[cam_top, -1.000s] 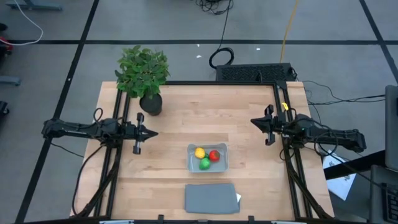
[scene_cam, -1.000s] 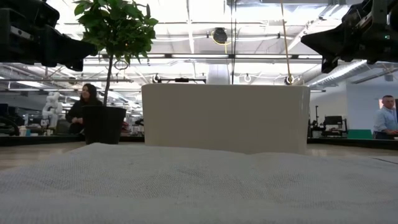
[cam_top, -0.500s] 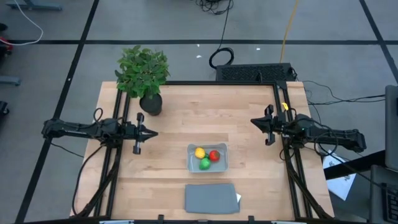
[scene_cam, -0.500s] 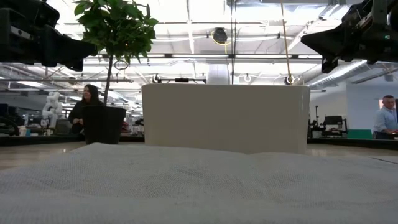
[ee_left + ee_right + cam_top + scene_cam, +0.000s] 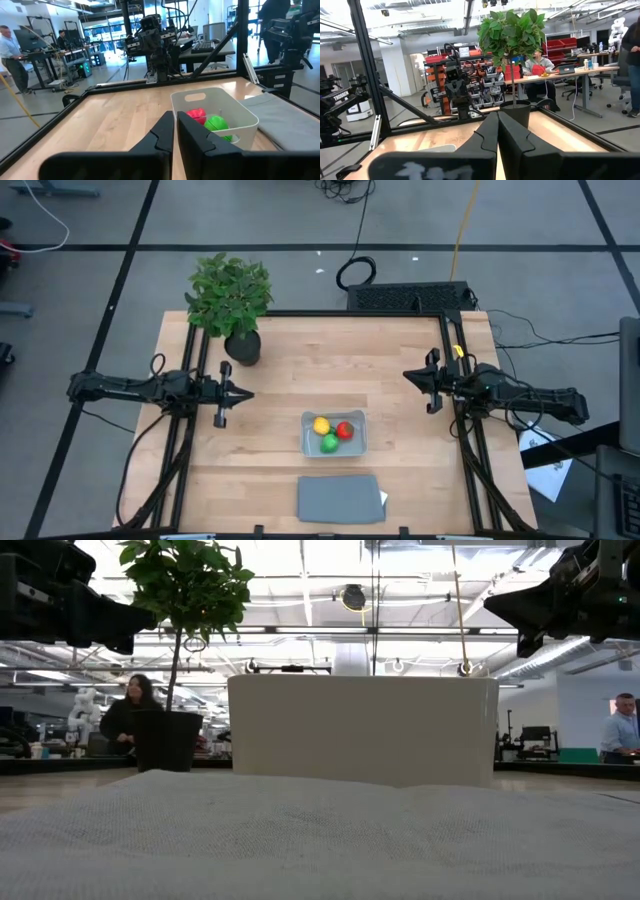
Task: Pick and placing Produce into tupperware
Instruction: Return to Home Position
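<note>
The light grey-blue tupperware tray sits near the middle of the table and shows as a pale wall in the low view. Inside it lie the yellow piece, the round red piece and the round green piece; the left wrist view shows the red piece and the green piece over the tray's rim. My left gripper hovers shut at the table's left side. My right gripper hovers shut at the right side. Both stand well away from the tray.
A potted leafy plant stands at the far left corner. The flat grey folded cloth lies at the near edge, just in front of the tray. Black frame rails run along both table sides. People are in the room beyond the table.
</note>
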